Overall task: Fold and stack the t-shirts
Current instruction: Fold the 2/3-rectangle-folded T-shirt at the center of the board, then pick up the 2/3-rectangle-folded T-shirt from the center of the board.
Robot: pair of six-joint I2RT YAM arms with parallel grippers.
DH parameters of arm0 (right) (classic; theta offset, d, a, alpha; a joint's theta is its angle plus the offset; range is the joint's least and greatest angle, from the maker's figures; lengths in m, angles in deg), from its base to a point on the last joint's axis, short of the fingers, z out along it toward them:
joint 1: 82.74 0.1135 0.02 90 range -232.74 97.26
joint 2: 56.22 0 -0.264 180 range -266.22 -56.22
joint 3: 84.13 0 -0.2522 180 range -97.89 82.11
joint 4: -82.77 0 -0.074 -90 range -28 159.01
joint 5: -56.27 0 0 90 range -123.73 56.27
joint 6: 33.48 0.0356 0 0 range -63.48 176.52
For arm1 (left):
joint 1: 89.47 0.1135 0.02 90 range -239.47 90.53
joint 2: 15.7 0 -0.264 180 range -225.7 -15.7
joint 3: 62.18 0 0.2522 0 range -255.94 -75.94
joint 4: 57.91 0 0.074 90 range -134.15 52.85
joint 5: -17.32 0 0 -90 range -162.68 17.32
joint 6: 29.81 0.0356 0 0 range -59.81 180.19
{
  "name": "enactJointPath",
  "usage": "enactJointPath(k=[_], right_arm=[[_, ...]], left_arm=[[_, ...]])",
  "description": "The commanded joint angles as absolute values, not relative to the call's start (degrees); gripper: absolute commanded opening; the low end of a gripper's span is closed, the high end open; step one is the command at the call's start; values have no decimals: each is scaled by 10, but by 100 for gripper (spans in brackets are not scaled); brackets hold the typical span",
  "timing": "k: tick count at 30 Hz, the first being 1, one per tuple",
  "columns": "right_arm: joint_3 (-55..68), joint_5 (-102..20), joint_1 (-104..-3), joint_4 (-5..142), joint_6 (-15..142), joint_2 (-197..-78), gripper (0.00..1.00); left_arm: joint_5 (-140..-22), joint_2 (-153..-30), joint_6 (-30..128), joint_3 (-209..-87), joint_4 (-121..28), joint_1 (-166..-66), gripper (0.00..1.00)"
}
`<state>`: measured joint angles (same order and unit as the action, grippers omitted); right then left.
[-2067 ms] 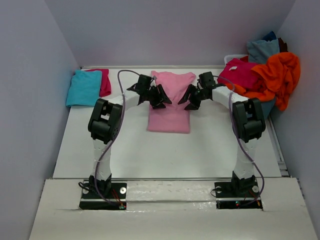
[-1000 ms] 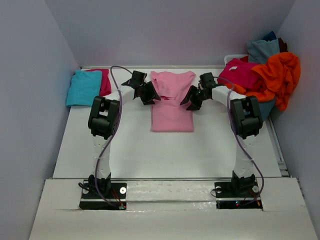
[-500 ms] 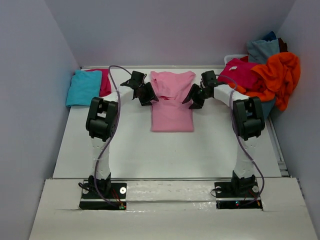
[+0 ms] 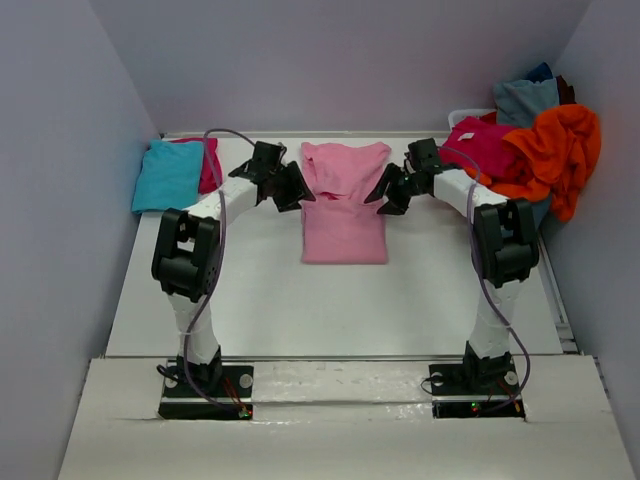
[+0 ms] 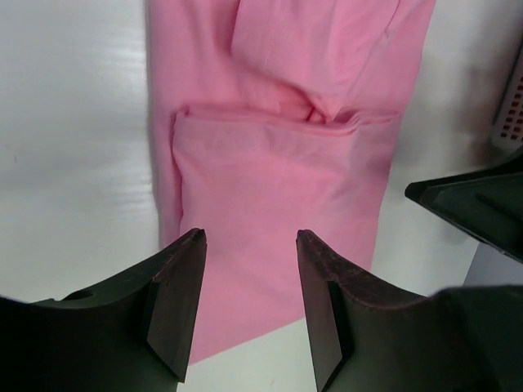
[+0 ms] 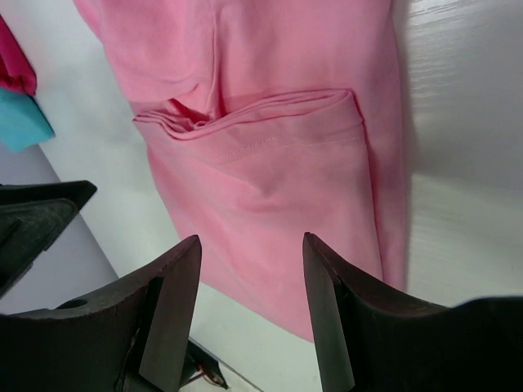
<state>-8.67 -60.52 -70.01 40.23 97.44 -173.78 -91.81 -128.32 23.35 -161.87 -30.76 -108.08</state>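
The light pink t-shirt (image 4: 345, 215) lies flat at the back middle of the table, its bottom part folded up over the body (image 5: 278, 188) (image 6: 278, 188). My left gripper (image 4: 290, 187) hovers at its left edge, open and empty (image 5: 249, 237). Open and empty too, my right gripper (image 4: 388, 192) hovers at the right edge (image 6: 251, 238). A folded turquoise t-shirt (image 4: 168, 175) sits on a magenta one (image 4: 208, 165) at the back left. At the back right, a magenta (image 4: 485, 148), an orange (image 4: 560, 150) and a grey-blue t-shirt (image 4: 525, 100) are heaped together.
The heap at the back right spills over a white basket (image 4: 468, 116). Grey walls close in the table on the left, back and right. White table surface (image 4: 330, 300) lies between the pink shirt and the arm bases.
Both grippers have drawn off the pink shirt to its side edges and a little toward the back. The left arm's elbow has swung out to the left. The shirt lies still.
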Motion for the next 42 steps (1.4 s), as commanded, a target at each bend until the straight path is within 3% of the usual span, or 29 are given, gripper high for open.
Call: enactJointPath(k=[1,7,14,18,42], right_arm=[[-8,-633,-698,423,972,-1674,58],[114,-639,-698,436,968,-1571,59],[195,-636,-698,431,962,-1498,59],[237,-641,-698,434,955,-1484,65],[354,-666,-719,596,1034,-1509,74]], left_arm=[[-924,-1207,226,-1528,-325,-1091,59],[-925,-1129,205,-1392,-353,-1091,60],[-937,-1098,205,-1336,-353,-1091,64],[-957,-1100,204,-1313,-378,-1085,75],[-1066,-1199,181,-1277,-492,-1075,75]])
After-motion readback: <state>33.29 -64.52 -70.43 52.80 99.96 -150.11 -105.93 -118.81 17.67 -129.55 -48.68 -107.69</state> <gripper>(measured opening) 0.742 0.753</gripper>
